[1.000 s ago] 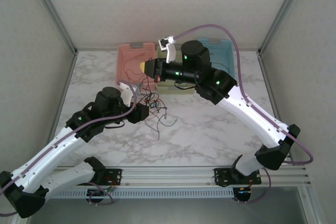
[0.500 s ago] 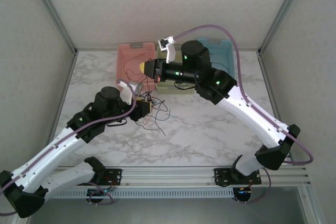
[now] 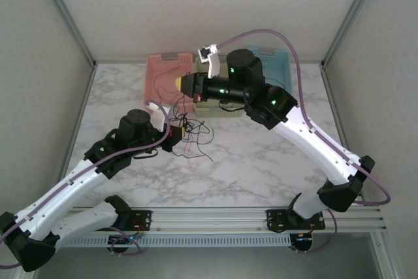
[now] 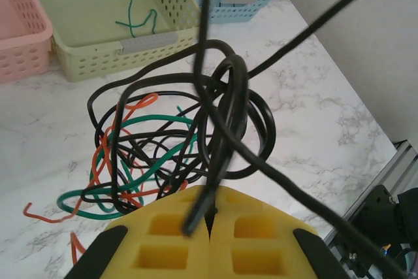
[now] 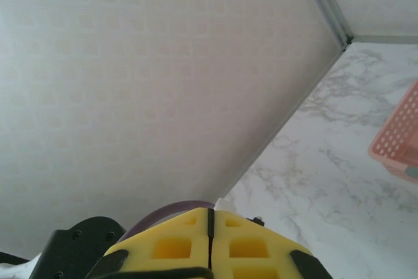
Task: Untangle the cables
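The cables (image 4: pixel 163 142) lie as a tangle of black, green and red strands on the marble table, seen from above as a small clump (image 3: pixel 194 136) at mid-table. My left gripper (image 4: pixel 210 195) is shut on a black cable (image 4: pixel 219 129) at the clump's near edge; from above this gripper (image 3: pixel 176 135) sits at the clump's left side. Two black strands rise taut out of the top of the left wrist view. My right gripper (image 3: pixel 179 83) hovers over the pink basket, shut (image 5: pixel 210 212), with a thin black strand running from it down to the clump.
Three baskets stand along the back wall: pink (image 3: pixel 159 75), yellow-green (image 4: pixel 98 57) with a green cable (image 4: pixel 134 14) in it, and blue (image 3: pixel 279 63). The right arm reaches across above the middle basket. Side walls enclose the table.
My left gripper has gone from open to shut on a black cable and barely moved. The clump has drawn closer together. The right arm has stayed put.
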Robot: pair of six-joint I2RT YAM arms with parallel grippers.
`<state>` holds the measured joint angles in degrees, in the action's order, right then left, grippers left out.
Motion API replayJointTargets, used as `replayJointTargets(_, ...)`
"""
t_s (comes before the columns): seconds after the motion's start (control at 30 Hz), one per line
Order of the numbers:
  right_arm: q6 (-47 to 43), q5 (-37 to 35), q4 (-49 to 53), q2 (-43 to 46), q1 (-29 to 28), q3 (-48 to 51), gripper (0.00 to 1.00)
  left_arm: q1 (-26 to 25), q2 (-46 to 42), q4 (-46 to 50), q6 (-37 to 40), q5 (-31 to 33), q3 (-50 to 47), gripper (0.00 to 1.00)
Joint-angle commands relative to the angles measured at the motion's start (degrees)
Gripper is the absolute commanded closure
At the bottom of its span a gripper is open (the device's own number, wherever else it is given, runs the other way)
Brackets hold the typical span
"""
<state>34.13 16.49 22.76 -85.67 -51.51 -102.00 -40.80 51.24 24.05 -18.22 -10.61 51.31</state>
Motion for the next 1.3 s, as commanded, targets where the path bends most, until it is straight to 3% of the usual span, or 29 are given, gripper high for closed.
replayJointTargets(0.0,-5.8,-4.6,2.2,3.4,0.3,-4.6,1.00,-0.5,-1.6,2.2,-0.7,2.9,-0.9,1.00)
replayJointTargets(0.27,-14.6,-19.9,9.9,6.4,4.5,-8.4,1.00,-0.6,-5.6,8.5,-2.4,8.1,-2.2,1.00)
replayJointTargets(0.6,-20.2,-30.8,11.3,11.6,12.7,-5.8,1.00,-0.6,-7.5,12.5,-3.7,13.1,-1.3,1.00)
replayJointTargets(0.87,-19.7,-31.9,13.6,12.9,19.0,-5.3,1.00,-0.5,-8.4,13.5,-4.4,13.8,-2.1,1.00)
replayJointTargets(1.27,-24.9,-45.2,15.2,13.8,23.7,-8.2,1.00,-0.5,-9.6,14.6,-4.9,15.1,-2.2,1.00)
